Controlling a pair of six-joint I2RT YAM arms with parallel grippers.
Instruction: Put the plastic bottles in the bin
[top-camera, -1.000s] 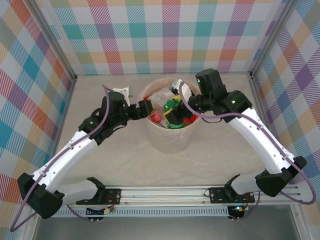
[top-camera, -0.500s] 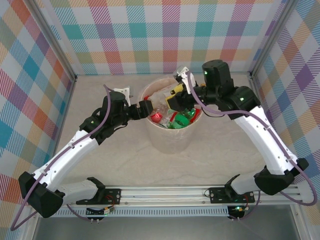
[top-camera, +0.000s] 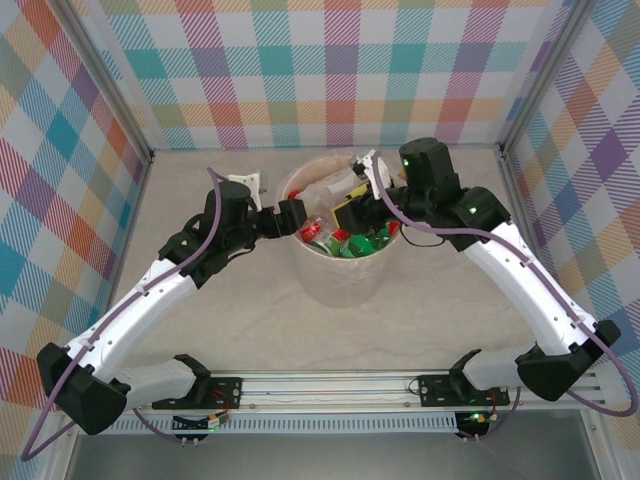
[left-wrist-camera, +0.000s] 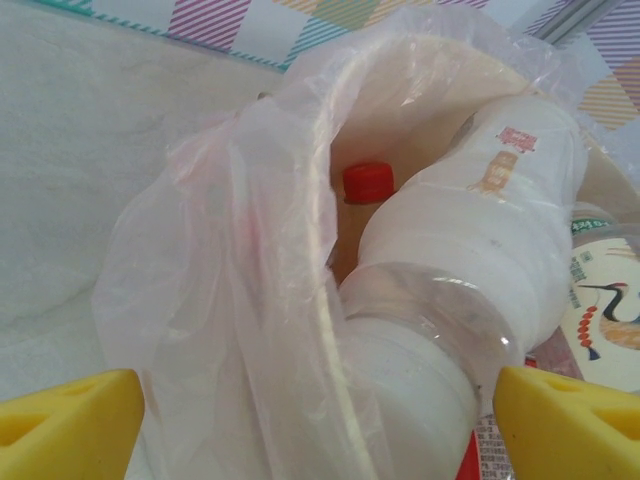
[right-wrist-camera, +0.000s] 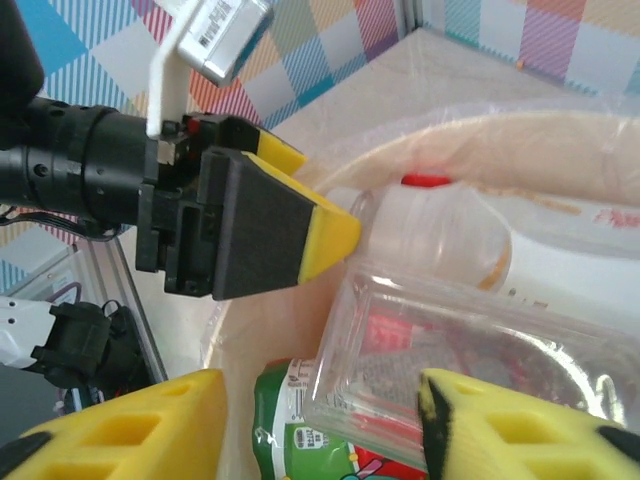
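Right gripper (top-camera: 350, 212) has drawn up a little toward the far side of the bin (top-camera: 345, 285) since a second ago, and the bottles (top-camera: 358, 243) under it have shifted. The left gripper (top-camera: 292, 218) has stayed at the left rim.

From above, the bin stands mid-bench (top-camera: 420, 320) with red- and green-labelled bottles heaped inside. The arms reach in from either side, the left gripper over the left rim and the right gripper above the heap.

In the left wrist view the left gripper's (left-wrist-camera: 318, 405) jaws stand wide apart and grip nothing. Between them lie the bin's rim, the clear liner (left-wrist-camera: 220, 270) folded over it, and a big white bottle (left-wrist-camera: 470, 230) lying inside against the wall. A red cap (left-wrist-camera: 366, 182) shows behind that bottle.

In the right wrist view the right gripper's (right-wrist-camera: 320, 400) jaws stand partly apart with nothing clamped. Below the gap lie a green-labelled bottle (right-wrist-camera: 290, 425) and a clear plastic piece (right-wrist-camera: 470, 340), whose edge runs behind one finger; whether they touch I cannot tell. Beyond, the white bottle rests against the wall, and the left gripper's black, yellow-tipped finger hangs over the rim.
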